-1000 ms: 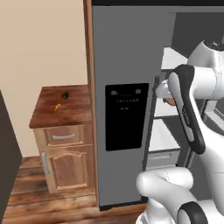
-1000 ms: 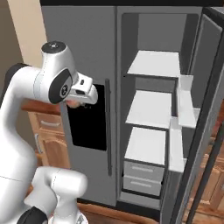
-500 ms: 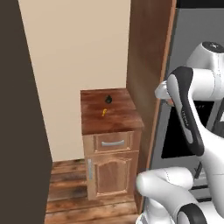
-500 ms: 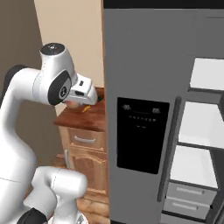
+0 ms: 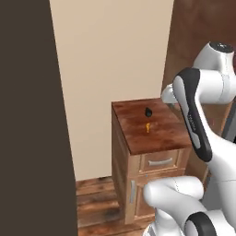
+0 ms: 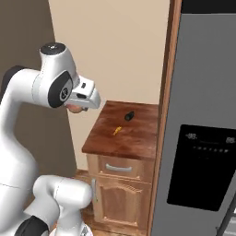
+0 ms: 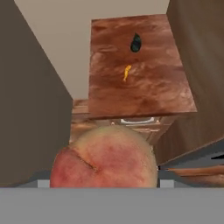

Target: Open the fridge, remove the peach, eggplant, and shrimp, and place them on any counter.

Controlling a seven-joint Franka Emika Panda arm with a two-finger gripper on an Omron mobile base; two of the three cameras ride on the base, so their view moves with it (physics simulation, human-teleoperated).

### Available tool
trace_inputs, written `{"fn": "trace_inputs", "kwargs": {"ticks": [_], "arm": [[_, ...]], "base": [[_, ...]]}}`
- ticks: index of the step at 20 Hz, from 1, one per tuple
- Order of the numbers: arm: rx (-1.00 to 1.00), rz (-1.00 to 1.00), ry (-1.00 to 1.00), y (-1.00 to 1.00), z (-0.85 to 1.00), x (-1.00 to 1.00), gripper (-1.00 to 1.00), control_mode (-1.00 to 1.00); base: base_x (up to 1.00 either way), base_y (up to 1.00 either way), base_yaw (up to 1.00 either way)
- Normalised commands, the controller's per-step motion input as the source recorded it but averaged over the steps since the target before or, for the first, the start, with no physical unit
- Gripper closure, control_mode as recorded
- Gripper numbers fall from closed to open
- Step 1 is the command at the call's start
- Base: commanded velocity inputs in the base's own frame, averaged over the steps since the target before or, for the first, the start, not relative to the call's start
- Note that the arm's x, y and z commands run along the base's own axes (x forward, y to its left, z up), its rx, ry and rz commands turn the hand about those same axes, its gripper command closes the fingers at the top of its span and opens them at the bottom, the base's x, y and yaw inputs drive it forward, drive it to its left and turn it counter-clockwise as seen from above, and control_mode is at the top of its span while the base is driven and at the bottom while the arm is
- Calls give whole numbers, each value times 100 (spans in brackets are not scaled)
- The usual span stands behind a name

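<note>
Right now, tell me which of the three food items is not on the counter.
The peach: it sits in the gripper, off the counter. The dark eggplant and the orange shrimp both lie on the wooden top.

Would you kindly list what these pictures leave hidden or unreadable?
- Gripper fingers: covered by the round reddish-yellow peach in the hand view, by the white hand in the right base view.
- Grey fridge: cut off by the right base view's edge; its inside is unseen.
- Tiny orange shrimp and small near-black eggplant on the reddish-brown wooden counter: too small for detail.
</note>
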Motion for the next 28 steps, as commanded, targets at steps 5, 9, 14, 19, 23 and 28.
{"fn": "trace_inputs", "kwargs": {"ticks": [5,9,14,19,23,28], "arm": [[0,0,0,0,0,0,100,100],[0,-4,3,0,-9,4,100,-100],[0,-17,19,-28,-91,32,100,-100],[0,-20,18,-60,-100,55,100,-100],[0,-16,1,-47,-100,68,100,-100],[0,-10,0,-12,-100,62,100,-100]], "base": [[99,7,-28],[57,-2,-18],[0,0,0],[0,0,0],[0,0,0],[0,0,0]]}}
